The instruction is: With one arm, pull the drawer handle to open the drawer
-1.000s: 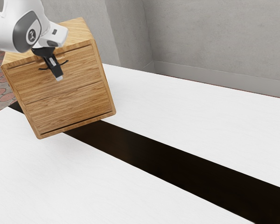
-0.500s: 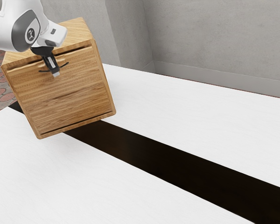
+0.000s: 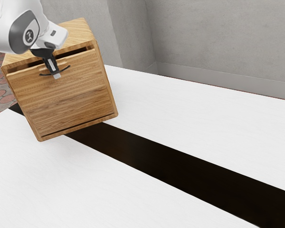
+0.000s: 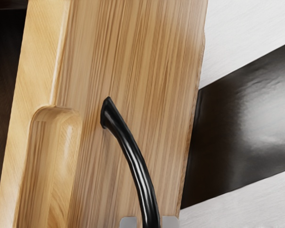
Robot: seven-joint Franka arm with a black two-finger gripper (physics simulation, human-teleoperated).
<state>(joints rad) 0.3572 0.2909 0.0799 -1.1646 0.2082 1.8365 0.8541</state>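
Broadly, a white surface [image 3: 204, 118] crossed by a black strip [image 3: 180, 171] meets grey walls [image 3: 218, 33]; the tool [image 3: 56, 74] is clenched on the black handle [image 4: 133, 161] of the top drawer [image 3: 78, 64], which stands slightly out.

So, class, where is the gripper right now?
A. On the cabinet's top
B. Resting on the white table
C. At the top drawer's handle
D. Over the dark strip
C: the gripper is at the front of the top drawer, shut on its black handle.
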